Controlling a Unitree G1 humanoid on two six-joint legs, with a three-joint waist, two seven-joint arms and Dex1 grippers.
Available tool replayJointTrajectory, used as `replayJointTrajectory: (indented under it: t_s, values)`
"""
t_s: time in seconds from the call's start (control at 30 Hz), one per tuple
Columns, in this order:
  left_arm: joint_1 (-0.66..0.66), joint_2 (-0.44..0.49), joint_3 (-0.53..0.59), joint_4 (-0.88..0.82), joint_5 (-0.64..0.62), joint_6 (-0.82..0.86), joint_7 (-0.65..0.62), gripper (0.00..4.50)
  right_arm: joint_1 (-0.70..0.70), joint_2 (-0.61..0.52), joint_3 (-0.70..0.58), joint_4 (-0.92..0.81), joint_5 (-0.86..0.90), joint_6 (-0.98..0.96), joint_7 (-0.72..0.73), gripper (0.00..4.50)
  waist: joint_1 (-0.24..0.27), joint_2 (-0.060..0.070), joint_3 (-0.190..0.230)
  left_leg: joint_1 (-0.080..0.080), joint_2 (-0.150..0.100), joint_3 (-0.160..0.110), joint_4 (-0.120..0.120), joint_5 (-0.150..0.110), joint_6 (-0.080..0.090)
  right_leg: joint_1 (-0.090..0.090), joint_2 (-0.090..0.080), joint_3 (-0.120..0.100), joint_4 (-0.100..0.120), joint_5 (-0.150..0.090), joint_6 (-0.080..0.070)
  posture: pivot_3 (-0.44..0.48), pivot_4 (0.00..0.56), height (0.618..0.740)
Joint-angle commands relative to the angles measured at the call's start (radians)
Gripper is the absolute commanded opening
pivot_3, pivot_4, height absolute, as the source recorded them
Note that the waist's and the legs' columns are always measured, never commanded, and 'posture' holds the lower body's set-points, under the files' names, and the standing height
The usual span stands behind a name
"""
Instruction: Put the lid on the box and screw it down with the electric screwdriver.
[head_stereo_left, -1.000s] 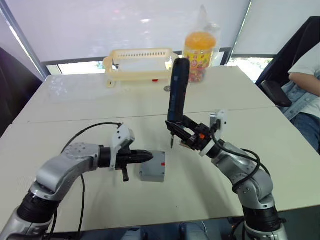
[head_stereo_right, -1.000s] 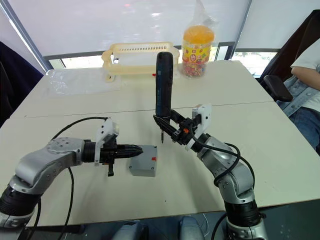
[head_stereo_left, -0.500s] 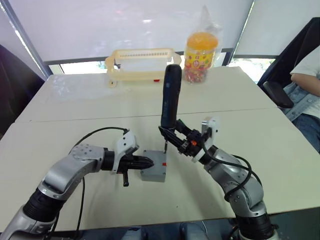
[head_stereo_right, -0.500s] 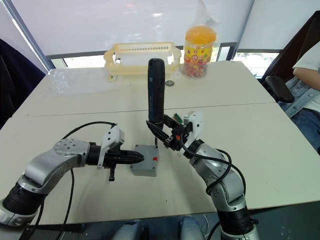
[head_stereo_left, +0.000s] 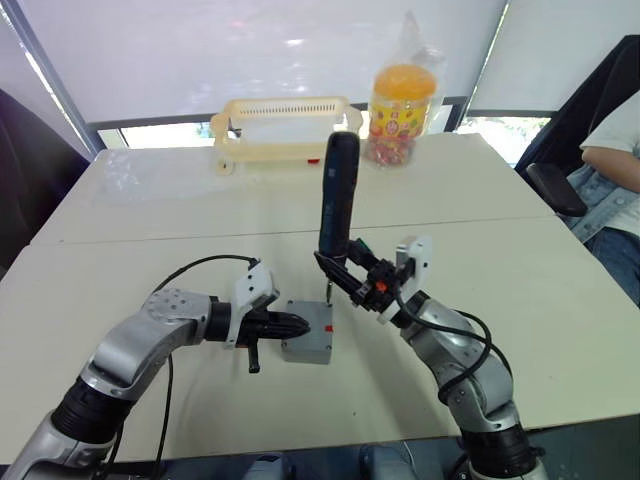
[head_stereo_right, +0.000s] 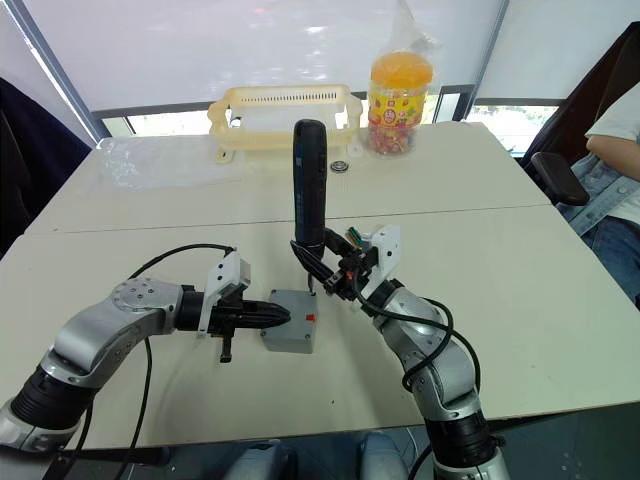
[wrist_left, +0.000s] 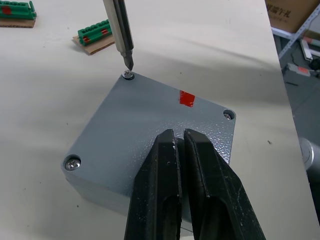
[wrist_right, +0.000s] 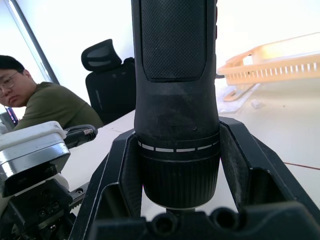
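- Right now the box (wrist_left: 150, 145) sits with its lid (wrist_left: 155, 125) already on, lying on the table (head_stereo_right: 560, 300) nearer the front edge than the back, about midway between the two side edges.
- Screws show in three lid corners, and a small red mark (wrist_left: 187, 98) lies on the lid top.
- At the lid's far corner, the screwdriver (head_stereo_right: 308, 185) stands nearly upright, its bit (wrist_left: 120, 30) tip resting on that corner's screw.
- Holding the screwdriver is the right gripper (head_stereo_right: 322, 265), its black fingers clamped around the tool's lower barrel.
- From the other side, the left gripper (head_stereo_right: 280, 317) reaches in level, fingers pressed together with nothing between them, tips resting on the lid's middle.
- Toward the back edge stand a cream basket (head_stereo_right: 280, 110) and a jar (head_stereo_right: 397, 90) with an orange lid.
- Two green terminal blocks (wrist_left: 95, 34) lie beyond the box in the left wrist view.
- A person (head_stereo_right: 615, 170) sits off the right edge.
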Motion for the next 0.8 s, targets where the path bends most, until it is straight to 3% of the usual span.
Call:
replayJointTrajectory:
  t_s: [0.03, 0.8]
  values:
    - [0.003, -0.002, 0.004, -0.002, 0.012, 0.001, 0.006, 0.26, -0.013, 0.018, 0.002, -0.026, 0.000, -0.052, 0.015, 1.78, 0.000, 0.000, 0.000, 0.000, 0.000, 0.000, 0.000, 0.000, 0.000, 0.000, 0.000, 0.000, 0.000, 0.000, 0.000, 0.000, 0.150, 0.740]
    - [0.033, -0.009, 0.002, -0.028, 0.019, -0.012, 0.020, 0.26, -0.015, 0.045, -0.020, -0.054, 0.018, -0.039, -0.020, 1.78, 0.000, 0.000, 0.000, 0.001, 0.000, 0.000, 0.000, 0.000, 0.000, 0.000, 0.000, 0.000, 0.000, 0.000, 0.000, 0.000, 0.150, 0.740]
